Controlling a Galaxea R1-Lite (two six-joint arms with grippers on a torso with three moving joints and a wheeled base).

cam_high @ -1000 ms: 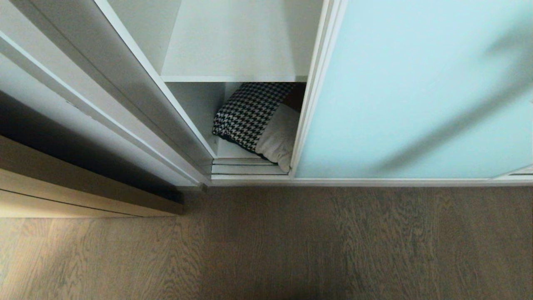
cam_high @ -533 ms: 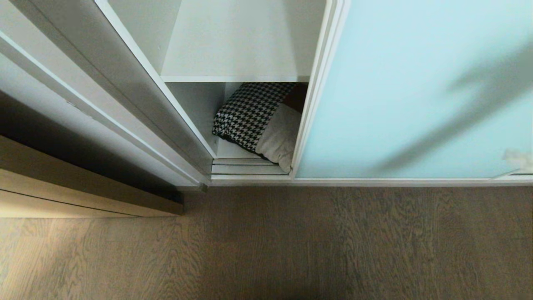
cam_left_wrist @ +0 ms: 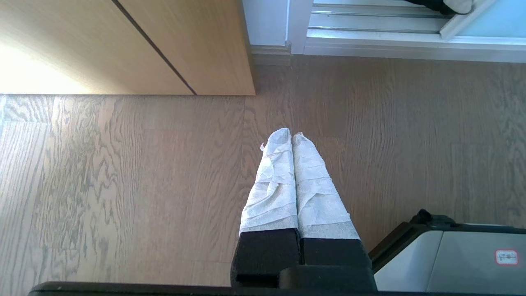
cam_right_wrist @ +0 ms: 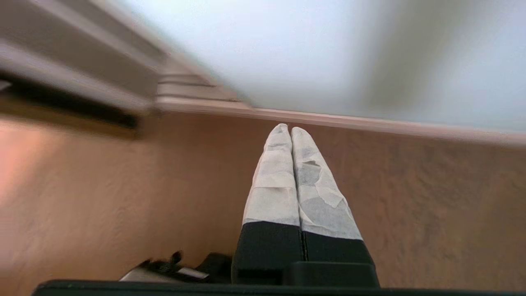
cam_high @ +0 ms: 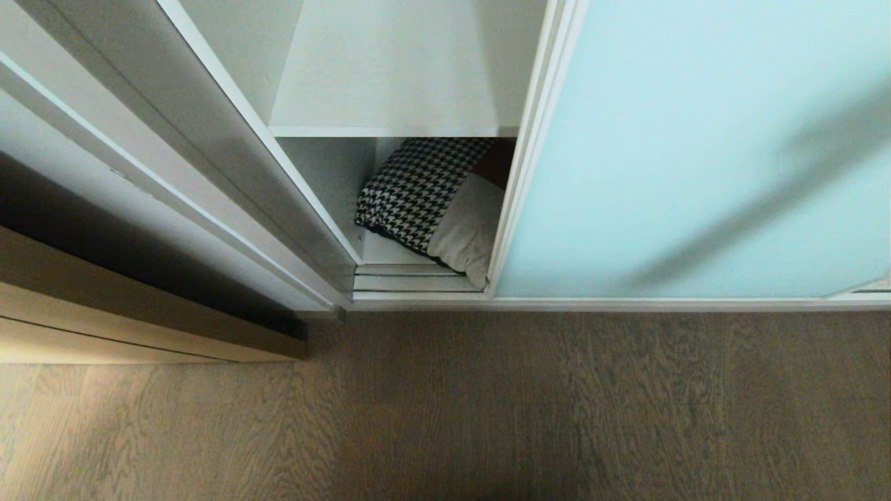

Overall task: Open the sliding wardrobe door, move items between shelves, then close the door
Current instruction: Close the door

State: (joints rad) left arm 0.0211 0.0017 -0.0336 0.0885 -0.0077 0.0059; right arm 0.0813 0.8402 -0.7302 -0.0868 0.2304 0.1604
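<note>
Grey-brown wood-grain floor (cam_high: pixel 487 403) below; frosted pale blue-green glass sliding door (cam_high: pixel 696 153) only partly open — houndstooth cushion (cam_high: pixel 424 202) sits mid-frame on your low white shelf (cam_high: pixel 383 254). Left gripper (cam_left_wrist: pixel 286 137) and right gripper (cam_right_wrist: pixel 286 129) both closed, empty; move and close remain.

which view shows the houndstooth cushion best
The head view: the cushion lies on the lower shelf in the gap beside the sliding door, its houndstooth and cream parts plain. The left wrist view catches only a sliver of it at the frame's edge. The right wrist view shows none.
</note>
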